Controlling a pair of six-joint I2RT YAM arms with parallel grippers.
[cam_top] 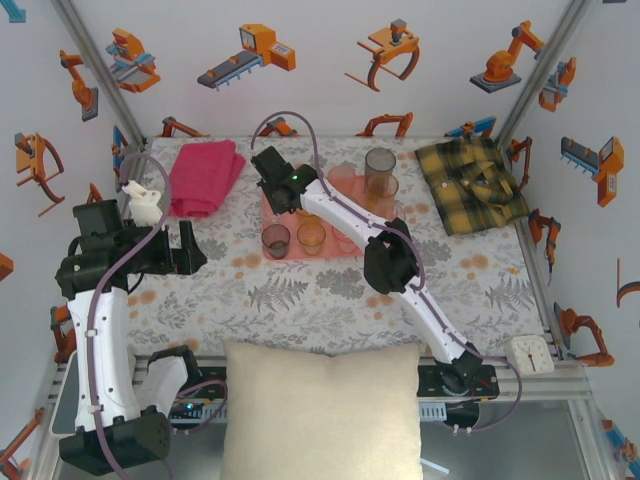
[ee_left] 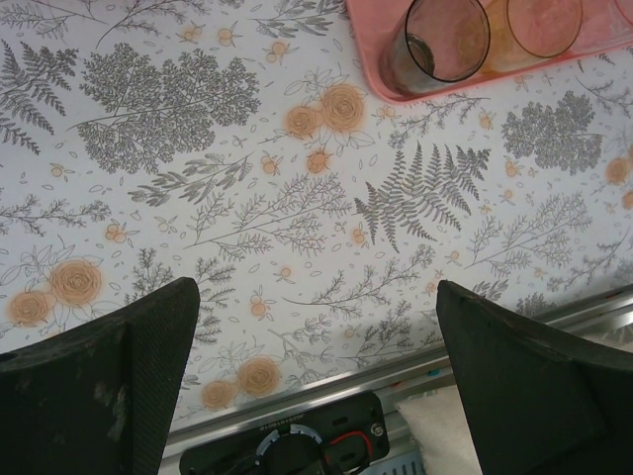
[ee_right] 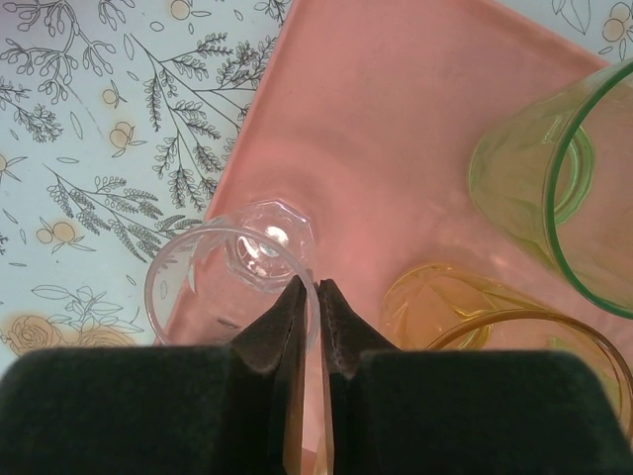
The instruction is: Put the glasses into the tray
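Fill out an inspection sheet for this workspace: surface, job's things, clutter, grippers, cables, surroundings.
Surface: table under a floral cloth, lying flat.
Job's things: pink tray holds a grey glass and an amber glass at its near edge, a green glass, and a clear glass at its edge.
Clutter: magenta towel, plaid shirt, cream cushion, white clock.
Grippers: left gripper open over bare cloth; right gripper fingers are opening around the clear glass's rim.
Cables: purple cables run along both arms; no snag seen.
Surroundings: white walls with orange robot drawings, metal frame.
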